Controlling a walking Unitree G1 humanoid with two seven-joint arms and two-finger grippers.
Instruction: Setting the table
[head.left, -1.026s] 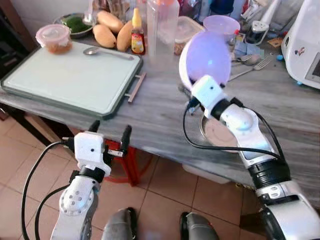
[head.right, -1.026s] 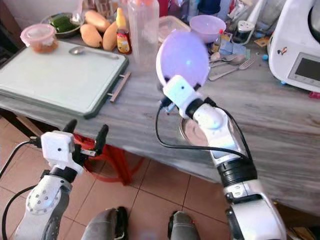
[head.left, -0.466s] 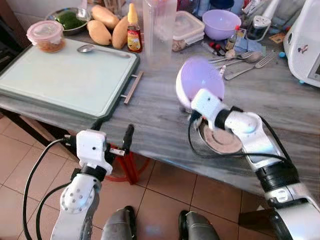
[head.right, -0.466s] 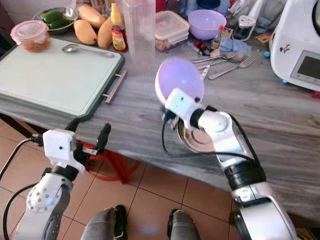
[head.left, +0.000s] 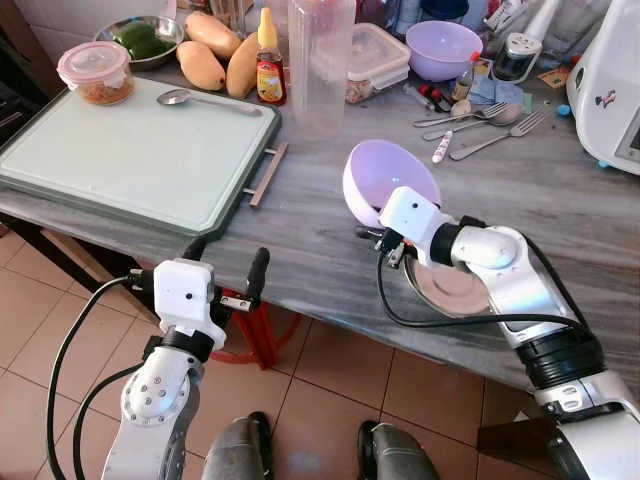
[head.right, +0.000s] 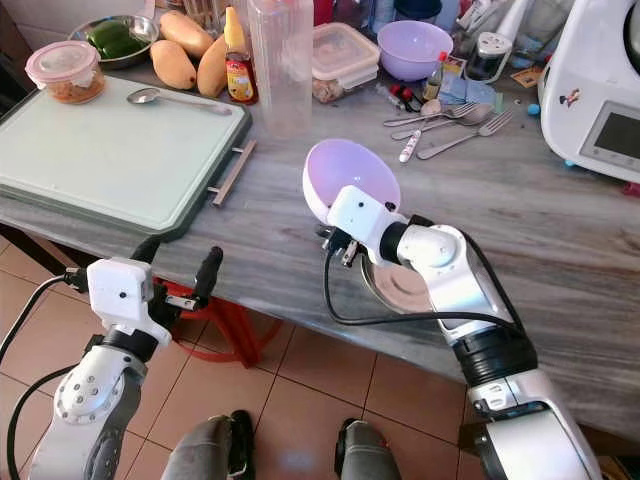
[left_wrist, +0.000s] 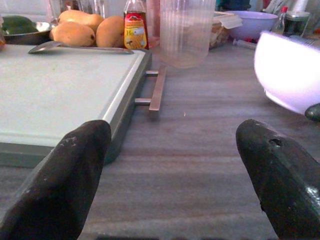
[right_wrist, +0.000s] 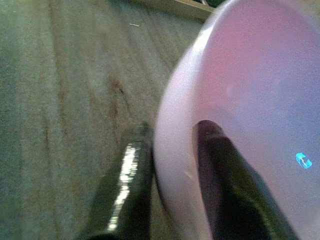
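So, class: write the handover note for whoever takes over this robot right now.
Right gripper: shut on the rim of the lilac bowl, one finger inside, one outside, bowl tilted low over the grey table.
Left gripper: open, unladen, at the table's near edge.
Second lilac bowl and cutlery at the back; a spoon on the white board.
Still to do: set the bowl down, let go.

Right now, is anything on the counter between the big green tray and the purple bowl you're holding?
Only bare grey counter lies between the tray and the purple bowl, in both eye views.

Grey wood-grain table (head.left: 330, 250) over terracotta-tiled floor (head.left: 330, 385).
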